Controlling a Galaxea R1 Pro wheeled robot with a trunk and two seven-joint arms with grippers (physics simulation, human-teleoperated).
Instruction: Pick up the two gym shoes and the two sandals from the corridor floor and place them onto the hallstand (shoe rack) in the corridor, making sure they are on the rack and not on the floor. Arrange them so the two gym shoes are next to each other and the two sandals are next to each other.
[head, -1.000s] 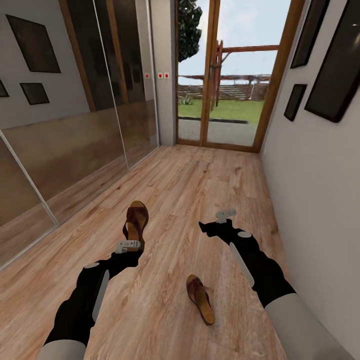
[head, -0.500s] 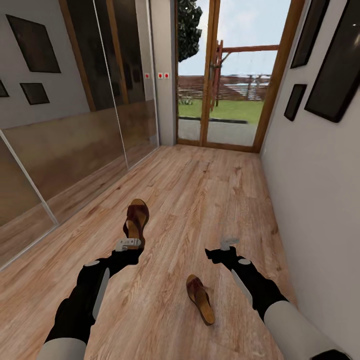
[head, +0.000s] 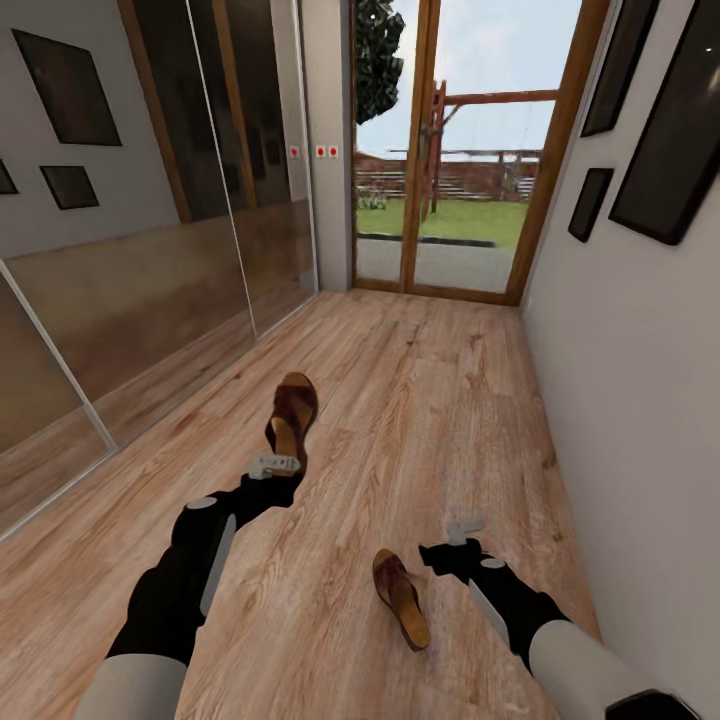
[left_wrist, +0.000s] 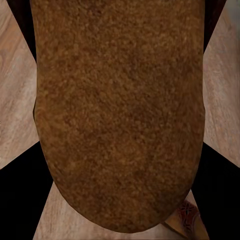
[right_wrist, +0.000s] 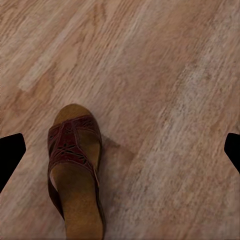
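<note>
Holding one sandal (head: 291, 416) at its heel in the left gripper (head: 276, 465), head view: jaws clamped on it, toe pointing to 12 o'clock, the shoe looking raised over the corridor floor (head: 420, 400). Second sandal (head: 400, 598) lies flat on the planks, with the right gripper (head: 464, 524) just beside it at its 2 o'clock, fingers apart, nothing between them. Left wrist view: held sandal's footbed (left_wrist: 120, 110) right against the lens, so grip looks deep. Right wrist view: floor sandal (right_wrist: 75, 170) sits off toward the left fingertip (right_wrist: 10, 157), not centred. Advice: shift the right gripper until the sandal is between the tips, then descend and close on the heel; keep the left arm steady.
</note>
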